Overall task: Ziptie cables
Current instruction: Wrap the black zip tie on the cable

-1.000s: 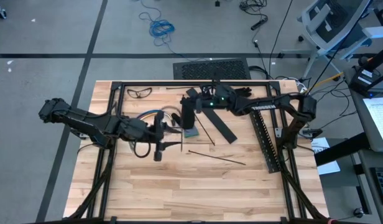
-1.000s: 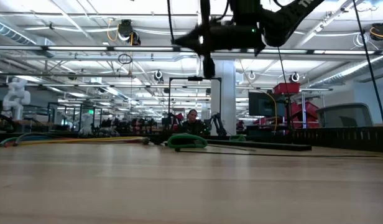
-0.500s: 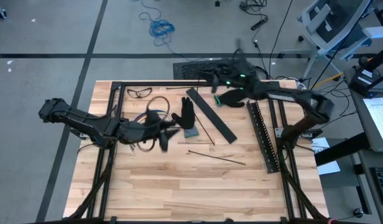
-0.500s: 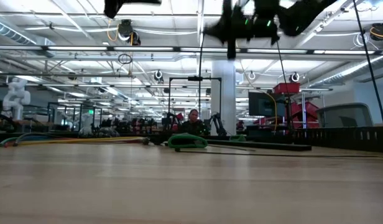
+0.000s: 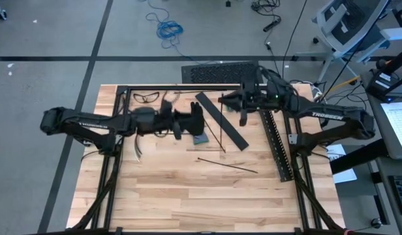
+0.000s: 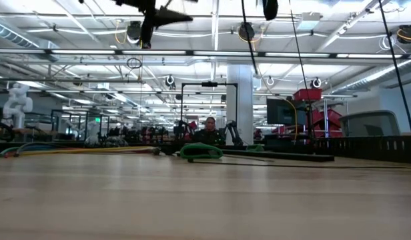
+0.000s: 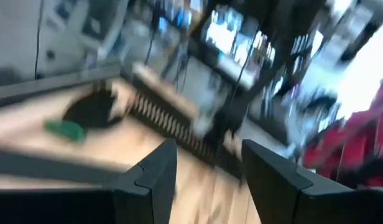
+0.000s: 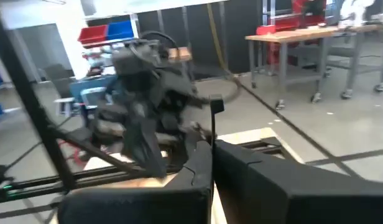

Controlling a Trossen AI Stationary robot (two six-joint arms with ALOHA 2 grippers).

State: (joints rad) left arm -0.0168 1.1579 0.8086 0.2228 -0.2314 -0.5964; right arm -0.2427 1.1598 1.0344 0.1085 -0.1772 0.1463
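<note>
Wooden slatted table (image 5: 188,196) in a black frame, seen from above, with two dark robot arms reaching in from either side. By the look of it, the tying has barely begun: nothing is wrapped round the wires and no tie is threaded.

A long black slotted strip (image 5: 277,145) lies on the right side of the table.

The cables (image 6: 72,151), a loose bundle of thin yellow, green and blue wires, lie flat on the wood towards the left side in the table-level view. From above they are mostly hidden beneath the left arm.

The left gripper (image 5: 181,123) hangs in the air over the table's middle-left, raised well clear of the cables. Its wrist camera shows its two dark fingers (image 7: 155,177) apart with nothing between them.

The right gripper (image 5: 242,108) is up over the far edge, well apart from the bundle. Its jaws are pressed together, and a thin black zip tie (image 8: 214,121) with a small square head appears pinched between them, standing upright.

What probably remains: gathering the wires, looping the tie round them and pulling it tight.
</note>
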